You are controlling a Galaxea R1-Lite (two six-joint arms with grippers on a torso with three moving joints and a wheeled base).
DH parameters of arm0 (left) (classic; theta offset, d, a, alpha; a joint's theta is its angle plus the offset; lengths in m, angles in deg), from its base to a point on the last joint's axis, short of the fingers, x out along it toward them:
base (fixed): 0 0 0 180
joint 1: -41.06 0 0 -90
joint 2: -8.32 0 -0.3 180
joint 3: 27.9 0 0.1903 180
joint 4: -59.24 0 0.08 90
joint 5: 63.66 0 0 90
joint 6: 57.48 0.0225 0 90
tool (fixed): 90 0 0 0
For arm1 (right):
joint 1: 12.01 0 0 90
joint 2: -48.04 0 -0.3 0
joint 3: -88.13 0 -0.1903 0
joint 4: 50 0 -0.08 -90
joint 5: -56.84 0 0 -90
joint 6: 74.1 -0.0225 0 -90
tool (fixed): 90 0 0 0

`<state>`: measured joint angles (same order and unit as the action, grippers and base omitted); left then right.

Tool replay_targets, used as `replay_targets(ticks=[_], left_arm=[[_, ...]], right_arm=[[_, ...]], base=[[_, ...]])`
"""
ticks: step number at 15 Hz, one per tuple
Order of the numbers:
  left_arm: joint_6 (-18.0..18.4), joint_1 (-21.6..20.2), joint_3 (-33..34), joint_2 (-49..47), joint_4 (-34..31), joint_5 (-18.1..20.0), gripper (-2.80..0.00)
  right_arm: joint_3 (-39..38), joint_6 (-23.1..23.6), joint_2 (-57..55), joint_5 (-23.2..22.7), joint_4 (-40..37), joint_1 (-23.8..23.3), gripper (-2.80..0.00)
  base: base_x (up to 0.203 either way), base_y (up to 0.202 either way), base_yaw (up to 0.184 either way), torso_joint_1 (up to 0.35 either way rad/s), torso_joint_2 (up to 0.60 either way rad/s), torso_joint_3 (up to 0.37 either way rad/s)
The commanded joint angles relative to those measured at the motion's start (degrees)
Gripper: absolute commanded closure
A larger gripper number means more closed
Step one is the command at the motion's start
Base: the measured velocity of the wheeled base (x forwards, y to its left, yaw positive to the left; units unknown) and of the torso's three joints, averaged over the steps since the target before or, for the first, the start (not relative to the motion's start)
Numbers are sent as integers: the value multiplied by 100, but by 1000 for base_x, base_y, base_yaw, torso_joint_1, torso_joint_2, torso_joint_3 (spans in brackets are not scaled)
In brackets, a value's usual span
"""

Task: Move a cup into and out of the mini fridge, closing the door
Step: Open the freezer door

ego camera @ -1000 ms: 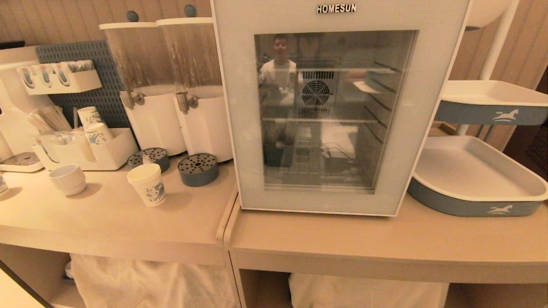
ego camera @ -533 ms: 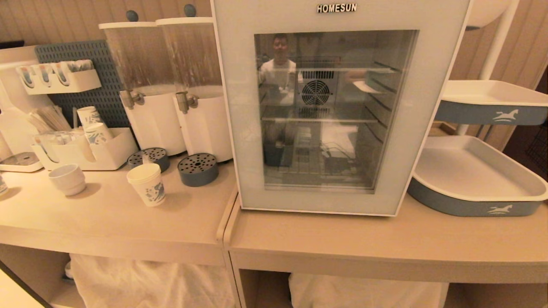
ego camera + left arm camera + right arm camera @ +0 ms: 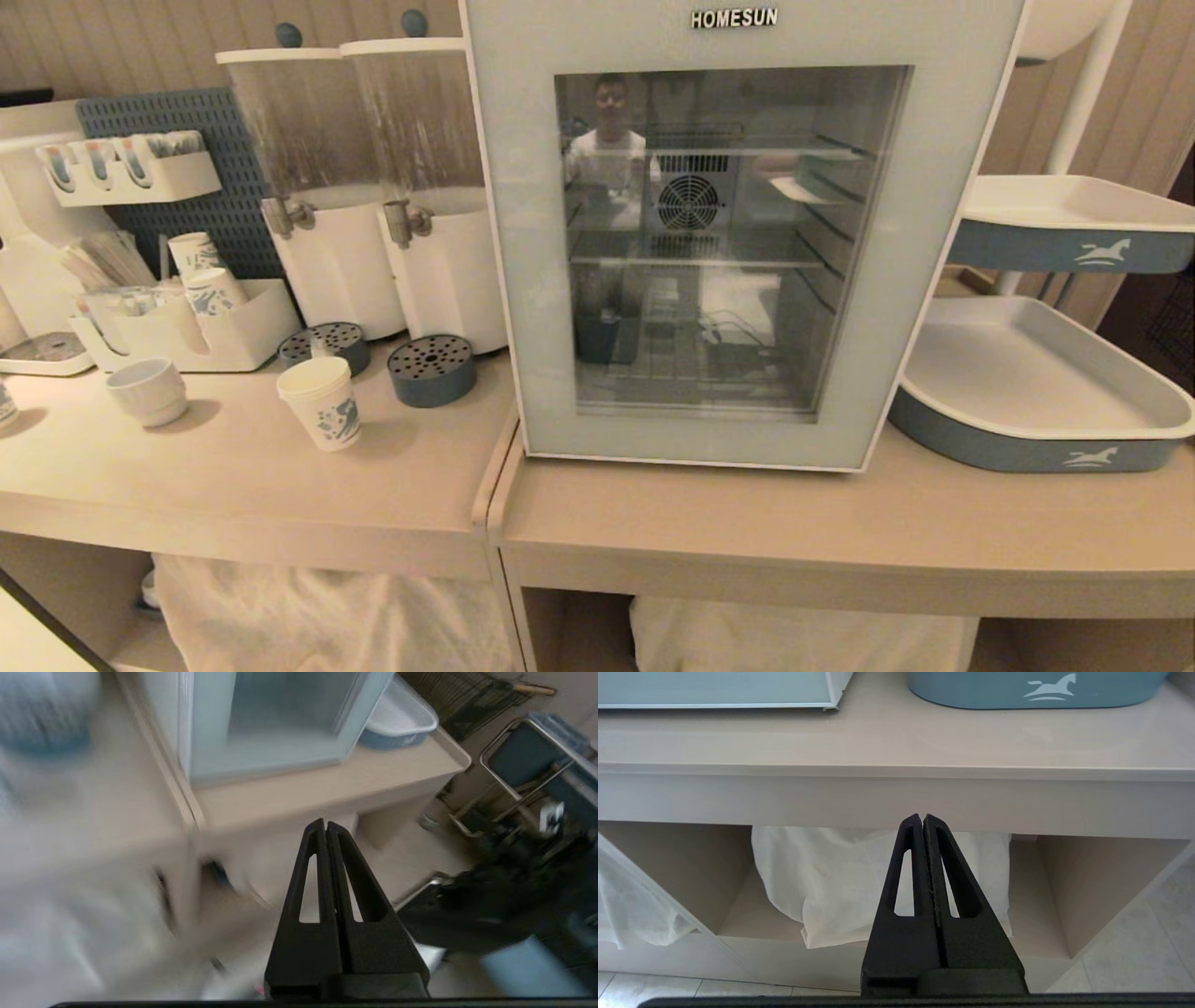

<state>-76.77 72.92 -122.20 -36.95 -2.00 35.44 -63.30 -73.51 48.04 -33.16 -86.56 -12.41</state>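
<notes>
Clearly we are not holding the cup (image 3: pixel 322 403), standing on the table (image 3: pixel 243 485) left of the mini fridge (image 3: pixel 738 233), since the left gripper (image 3: pixel 325 828) fingers are pressed together, empty, as are the right gripper (image 3: pixel 922 822) fingers, and the door (image 3: pixel 728 439) is shut.

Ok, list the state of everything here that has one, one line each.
door: shut, glass front facing the robot.
mini fridge: closed, wire shelves bare as far as the glass shows.
cup: upright on the counter, outside the fridge, untouched.
mug: upright, left of the cup.
left tool: shut, holding nothing.
right tool: shut, holding nothing, below the counter edge.
</notes>
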Motion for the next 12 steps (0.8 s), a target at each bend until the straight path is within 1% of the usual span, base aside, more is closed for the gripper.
replay_targets(ticks=[1,3,4,5,6,7,8,9,10,11,12], left_arm=[[-280,-101,-93,-652,-53,-3,0],[-4,-609,-22,-910,144,178,0],[156,-1095,49,-1044,324,485,0],[361,-1742,128,-1183,520,1103,0],[629,-2368,205,-1310,651,1834,0],[1090,-3255,312,-1450,750,2839,0],[1793,-4131,458,-1613,835,4075,0],[2587,-4675,629,-1770,890,4963,0],[3535,-5085,877,-2024,969,5895,0],[3973,-5241,1013,-2248,1047,6356,0],[4094,-5179,1076,-2483,1158,6655,0]], right_arm=[[-2,2,0,0,-8,2,0],[-2,2,0,0,-8,-3,0],[-2,2,0,0,-8,5,0],[-2,2,0,0,-8,5,0],[-2,-7,0,0,-8,-4,0],[-2,2,0,0,-8,4,0],[-2,2,0,0,-8,5,0],[-2,2,0,0,-8,5,0],[-2,2,0,0,-8,3,0],[6,10,0,0,-8,5,0],[7,2,0,0,-8,-4,0]], base=[[0,0,0,0,0,0],[0,0,0,0,0,0],[0,0,0,0,0,0],[0,0,0,0,0,0],[0,0,0,0,0,0],[0,0,0,0,0,0],[0,0,0,0,0,0],[0,0,0,0,0,0],[0,0,0,0,0,0],[0,0,0,0,0,0],[0,0,0,0,0,0]])
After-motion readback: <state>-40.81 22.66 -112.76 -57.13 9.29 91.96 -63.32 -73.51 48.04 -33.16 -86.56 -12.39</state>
